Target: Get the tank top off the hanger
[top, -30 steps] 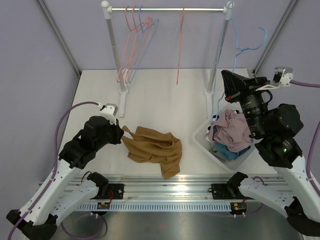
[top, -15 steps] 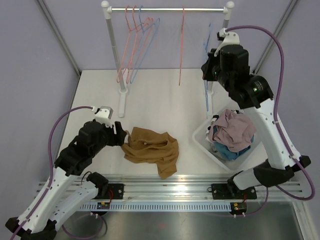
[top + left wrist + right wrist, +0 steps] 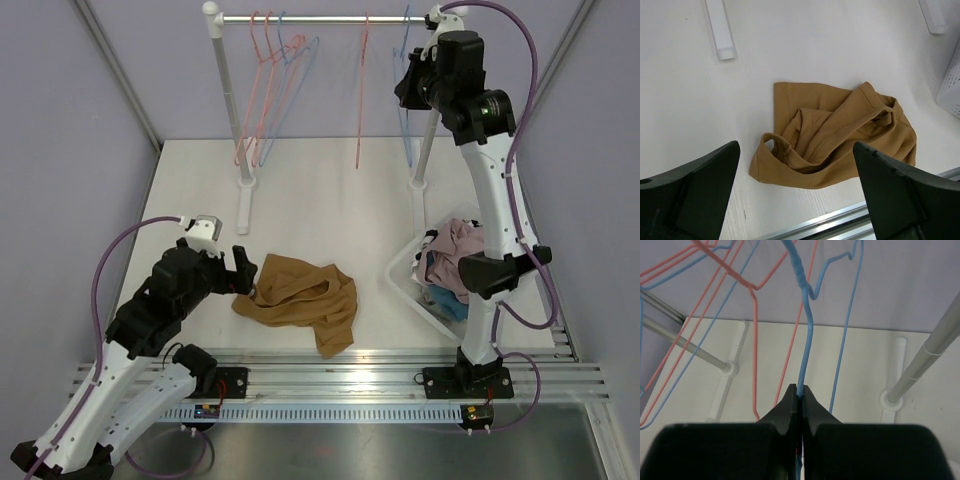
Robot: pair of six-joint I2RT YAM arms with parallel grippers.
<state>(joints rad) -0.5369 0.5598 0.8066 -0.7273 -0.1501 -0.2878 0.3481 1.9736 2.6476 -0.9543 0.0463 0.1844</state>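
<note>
**Tank top lies loose on the table, below the left gripper**

The tank top (image 3: 840, 132) is a crumpled tan heap on the white table (image 3: 320, 190), with no hanger in it. Your left gripper (image 3: 243, 272) hangs at the garment's left edge with its fingers (image 3: 700, 190) spread wide and nothing between them. In the left wrist view the cloth sits just ahead of and below that gap, and neither finger touches it.

Further back, beyond the tank top, the rail (image 3: 330, 19) carries a bunch of pink and blue hangers (image 3: 265, 90) and one single pink hanger (image 3: 362, 90).

Your right gripper (image 3: 800, 395) is raised beside the rail's right end. Its fingers are pressed together on the wire of a blue hanger (image 3: 807, 340), which runs up and away from the fingertips.

Well below that gripper, a white basket (image 3: 403, 283) holds a pile of clothes (image 3: 460, 255).
</note>
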